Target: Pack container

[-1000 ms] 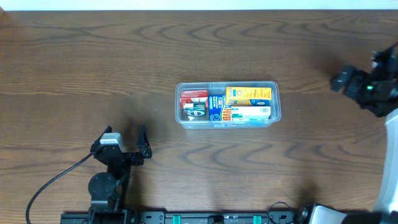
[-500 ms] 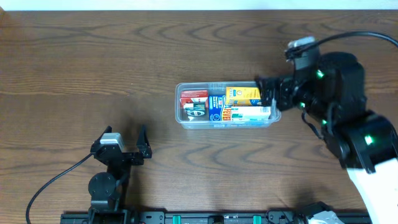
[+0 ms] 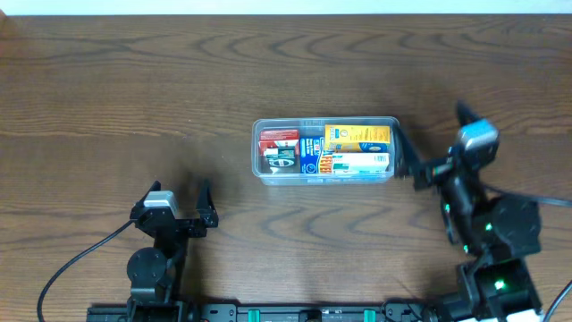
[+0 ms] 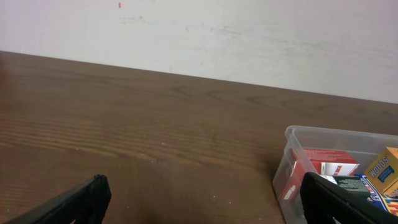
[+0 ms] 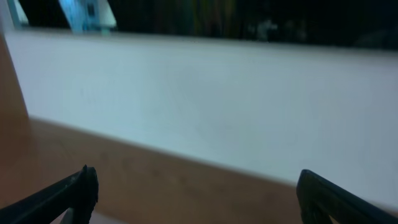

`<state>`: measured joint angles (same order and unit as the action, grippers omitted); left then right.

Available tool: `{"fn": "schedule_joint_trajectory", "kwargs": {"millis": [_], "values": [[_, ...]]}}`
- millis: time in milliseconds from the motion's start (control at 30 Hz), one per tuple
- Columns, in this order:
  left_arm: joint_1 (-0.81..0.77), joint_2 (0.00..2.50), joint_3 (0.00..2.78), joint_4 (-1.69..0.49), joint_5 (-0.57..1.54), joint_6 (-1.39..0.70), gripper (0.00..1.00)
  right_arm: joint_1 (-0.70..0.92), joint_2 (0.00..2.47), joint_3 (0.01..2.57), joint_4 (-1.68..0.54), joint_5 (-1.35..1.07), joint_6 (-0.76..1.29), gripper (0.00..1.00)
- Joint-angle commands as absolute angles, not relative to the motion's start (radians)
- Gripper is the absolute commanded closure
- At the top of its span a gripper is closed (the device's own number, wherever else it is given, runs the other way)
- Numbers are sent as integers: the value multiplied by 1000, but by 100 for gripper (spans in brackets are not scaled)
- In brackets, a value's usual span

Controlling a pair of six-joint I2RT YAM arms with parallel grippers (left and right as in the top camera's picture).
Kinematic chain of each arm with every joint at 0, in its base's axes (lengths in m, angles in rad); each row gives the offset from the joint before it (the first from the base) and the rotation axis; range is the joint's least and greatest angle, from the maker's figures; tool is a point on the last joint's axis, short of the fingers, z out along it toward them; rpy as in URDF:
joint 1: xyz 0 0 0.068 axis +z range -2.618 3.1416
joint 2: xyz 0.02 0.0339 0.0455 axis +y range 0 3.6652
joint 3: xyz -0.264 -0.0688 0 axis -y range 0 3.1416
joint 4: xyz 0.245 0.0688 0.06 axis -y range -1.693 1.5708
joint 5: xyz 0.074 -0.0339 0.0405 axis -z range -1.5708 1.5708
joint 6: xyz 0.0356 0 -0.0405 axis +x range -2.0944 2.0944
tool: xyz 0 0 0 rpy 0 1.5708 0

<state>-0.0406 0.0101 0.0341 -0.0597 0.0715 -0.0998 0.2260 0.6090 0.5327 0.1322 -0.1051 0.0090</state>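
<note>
The clear plastic container [image 3: 255, 152] sits at the table's middle. It holds a red box [image 3: 279, 140], a blue box [image 3: 311, 154], a yellow box [image 3: 357, 136] and a white and teal box [image 3: 365, 164]. My right gripper [image 3: 430, 125] is open and empty, just right of the container's right end. Its wrist view shows only blurred table and wall between its fingertips [image 5: 76, 188]. My left gripper [image 3: 177, 191] is open and empty, low at the front left, well apart from the container. The left wrist view shows the container's left end [image 4: 292, 163] at the right.
A pale wall [image 4: 199, 37] runs behind the table's far edge. A black cable [image 3: 76, 259] trails from the left gripper to the front edge. The right arm's base [image 3: 496, 277] stands at the front right.
The right arm swung in from the far right edge over the container's right end, then drew back to the front right beside it. The left arm and the boxes have not moved.
</note>
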Motion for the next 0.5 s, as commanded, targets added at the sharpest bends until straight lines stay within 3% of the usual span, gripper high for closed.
{"fn": "schedule_joint_trajectory", "kwargs": {"millis": [0,233,467], "values": [[-35,4,18,-93,75,-86,2,183,491,408,139,-170,-9,1],[-35,4,18,-93,75,-86,2,146,203,169,138,-175,-9,1],[-35,4,18,-93,75,-86,2,129,102,46,134,-192,-9,1]]}}
